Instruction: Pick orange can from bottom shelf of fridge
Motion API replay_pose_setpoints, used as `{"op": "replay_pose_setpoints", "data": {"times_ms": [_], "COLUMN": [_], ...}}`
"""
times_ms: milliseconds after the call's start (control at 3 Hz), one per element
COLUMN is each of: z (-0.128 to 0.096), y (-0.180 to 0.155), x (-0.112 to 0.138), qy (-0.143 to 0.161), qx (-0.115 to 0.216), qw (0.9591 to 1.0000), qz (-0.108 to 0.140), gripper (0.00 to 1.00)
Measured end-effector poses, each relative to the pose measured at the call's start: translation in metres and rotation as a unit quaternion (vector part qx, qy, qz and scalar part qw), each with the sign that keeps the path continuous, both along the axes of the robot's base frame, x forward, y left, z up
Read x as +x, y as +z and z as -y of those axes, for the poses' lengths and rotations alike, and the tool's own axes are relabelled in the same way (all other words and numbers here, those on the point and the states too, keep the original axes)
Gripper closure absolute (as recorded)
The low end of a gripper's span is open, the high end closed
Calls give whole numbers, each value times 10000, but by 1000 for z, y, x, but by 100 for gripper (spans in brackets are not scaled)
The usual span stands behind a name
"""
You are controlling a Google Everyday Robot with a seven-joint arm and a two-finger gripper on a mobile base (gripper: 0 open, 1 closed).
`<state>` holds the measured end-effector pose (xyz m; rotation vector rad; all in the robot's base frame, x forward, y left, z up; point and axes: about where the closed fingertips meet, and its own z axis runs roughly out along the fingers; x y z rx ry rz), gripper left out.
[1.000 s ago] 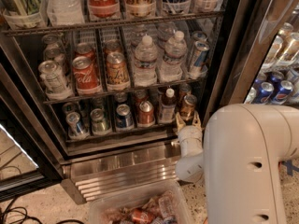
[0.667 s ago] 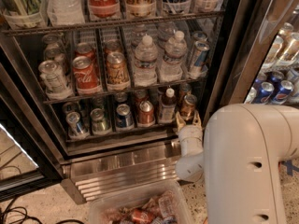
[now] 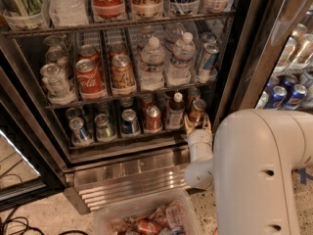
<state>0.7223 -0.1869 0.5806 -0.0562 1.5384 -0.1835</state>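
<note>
The orange can [image 3: 197, 109] stands at the right end of the bottom shelf [image 3: 122, 140] of the fridge [image 3: 234, 58], next to a small dark bottle [image 3: 175, 112]. My gripper [image 3: 198, 125] is at the shelf's front edge, right in front of the can's base. Its two pale fingers are spread, one on each side of the lower part of the can, which still stands on the rack. My white arm [image 3: 259, 170] fills the lower right and hides the floor there.
A red can [image 3: 152, 119], a blue can [image 3: 130, 122] and silver cans [image 3: 79, 129] line the same shelf to the left. The rack above holds water bottles and Coca-Cola cans. A ribbed steel base [image 3: 132, 177] lies below, then a plastic bin [image 3: 146, 219]. Pepsi cans [image 3: 286, 94] show at the right.
</note>
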Motion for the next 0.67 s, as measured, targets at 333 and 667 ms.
{"op": "replay_pose_setpoints", "data": {"times_ms": [333, 667], "z": [1, 1], "y": [10, 10], "x": [12, 15], "qy": [10, 20], "qx": [24, 31], "qw": [9999, 9999], "qz": [148, 161], "gripper": [42, 43]}}
